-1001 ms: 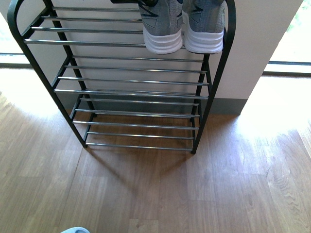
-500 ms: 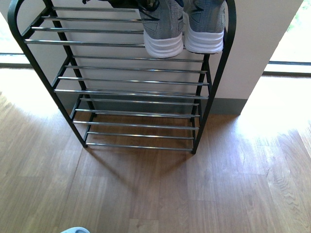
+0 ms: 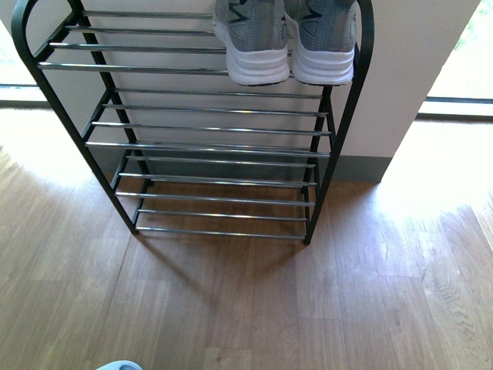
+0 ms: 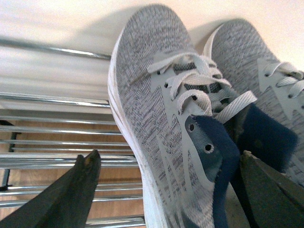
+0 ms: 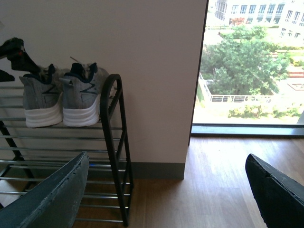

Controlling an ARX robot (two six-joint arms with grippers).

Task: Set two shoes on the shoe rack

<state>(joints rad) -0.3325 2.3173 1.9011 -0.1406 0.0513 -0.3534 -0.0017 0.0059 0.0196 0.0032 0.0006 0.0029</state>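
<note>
Far left: bright window strip (image 3: 6, 65) with dark sill line, behind the rack's left post. Near left, at the lower edge of the front view: pale blue sandal (image 3: 117, 365), only its tip visible, flat on the floor and well apart from the rack. Centre: shoe rack (image 3: 48, 94), black frame with chrome bars, standing on the wood plank floor (image 3: 246, 308) against the off-white wall (image 3: 416, 54); lower tiers bare. Right end of the top tier: left sneaker (image 3: 250, 46) and right sneaker (image 3: 323, 46), grey knit, white heels toward the camera, set side by side and just beside the right post. Left gripper (image 4: 168, 154): released, jaws spread wide, one dark finger on each side of the left sneaker, over its laces and navy tongue; near-side finger clear of the sole, contact on the other side not determinable. Right gripper (image 5: 166, 157): released, jaws wide apart, nothing between them, held off to the right of the rack. Grey baseboard (image 3: 358, 168) along the wall foot. Far right: floor-length window (image 5: 251, 66) with trees and buildings outside; strong sun patch on the floor below it.
</note>
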